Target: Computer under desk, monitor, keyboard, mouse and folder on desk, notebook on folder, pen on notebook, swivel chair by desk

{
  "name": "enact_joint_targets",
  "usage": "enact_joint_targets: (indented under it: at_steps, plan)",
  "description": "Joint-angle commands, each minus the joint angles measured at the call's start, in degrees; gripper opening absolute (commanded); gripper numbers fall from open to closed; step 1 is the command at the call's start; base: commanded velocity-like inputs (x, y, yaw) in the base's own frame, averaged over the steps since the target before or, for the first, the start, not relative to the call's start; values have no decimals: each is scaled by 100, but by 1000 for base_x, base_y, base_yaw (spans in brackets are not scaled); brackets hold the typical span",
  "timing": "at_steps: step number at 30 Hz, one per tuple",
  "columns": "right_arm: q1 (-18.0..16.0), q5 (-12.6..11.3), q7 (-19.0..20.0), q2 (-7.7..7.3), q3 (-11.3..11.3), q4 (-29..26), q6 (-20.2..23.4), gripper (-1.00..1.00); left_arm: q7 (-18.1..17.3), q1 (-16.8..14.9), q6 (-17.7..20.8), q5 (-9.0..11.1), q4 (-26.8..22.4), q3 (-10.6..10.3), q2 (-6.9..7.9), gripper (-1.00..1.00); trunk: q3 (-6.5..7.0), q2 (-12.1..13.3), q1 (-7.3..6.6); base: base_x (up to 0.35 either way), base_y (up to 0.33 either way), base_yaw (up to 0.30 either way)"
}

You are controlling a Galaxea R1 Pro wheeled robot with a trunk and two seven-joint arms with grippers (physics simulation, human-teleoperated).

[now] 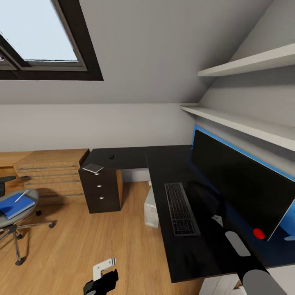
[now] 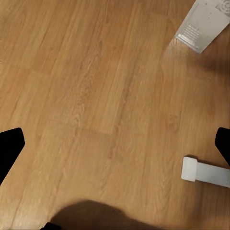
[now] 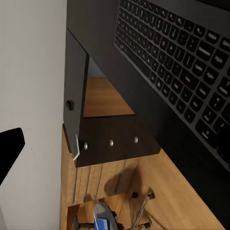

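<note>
Done: my wide black flat monitor (image 1: pixel 241 180) and slim black keyboard (image 1: pixel 181 209) sit side by side on the glossy black desk (image 1: pixel 164 164), with the grey tower computer (image 1: pixel 151 208) beneath. Left: the mouse (image 1: pixel 111 156) lies far off, the blue folder (image 1: pixel 16 205) and pen (image 1: pixel 20 196) on the grey swivel chair (image 1: pixel 16 217). My left claw (image 2: pixel 115 143) is spread, empty; the right claw's spread I cannot tell.

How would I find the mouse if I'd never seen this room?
Start at the long black desk under the sloped wall. Follow its far wing toward the wooden drawer unit. The mouse is the tiny dark bump there, rounder than the flat notebook lying at the corner.
</note>
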Motion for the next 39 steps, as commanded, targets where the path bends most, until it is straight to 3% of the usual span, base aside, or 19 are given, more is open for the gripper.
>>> enact_joint_targets:
  at_steps: [1,6,13,23,31,34,35,39]
  plan:
    - [-5,-14,10,2,-21,2,37,100,44,-4,16,45,-9,-11,2,100,-10,-8,1,-10,-4,0]
    - [-5,-12,10,2,-21,2,37,100,39,-4,16,42,-17,-9,2,100,-10,-8,1,-4,-2,0]
    - [-5,-11,10,2,-16,2,37,100,43,-4,23,45,-60,-1,-3,100,-136,-289,155,0,0,0]
    - [-5,143,-24,31,42,-32,27,100,44,-4,28,45,-46,15,0,100,-136,-289,155,0,0,0]
    - [-10,1149,-465,147,683,-147,-11,100,44,-4,29,43,82,102,9,100,-136,-289,155,0,0,0]
    - [-12,1464,-888,275,843,-335,-23,100,44,-4,27,40,140,165,10,100,-136,-289,155,0,43,0]
    - [-13,1661,-1223,382,928,-520,-27,100,44,-4,28,39,162,208,10,100,-136,-289,155,0,159,0]
    - [-13,2120,-1921,579,1210,-1001,-27,100,43,-4,26,37,185,280,10,100,-136,-289,155,0,217,0]
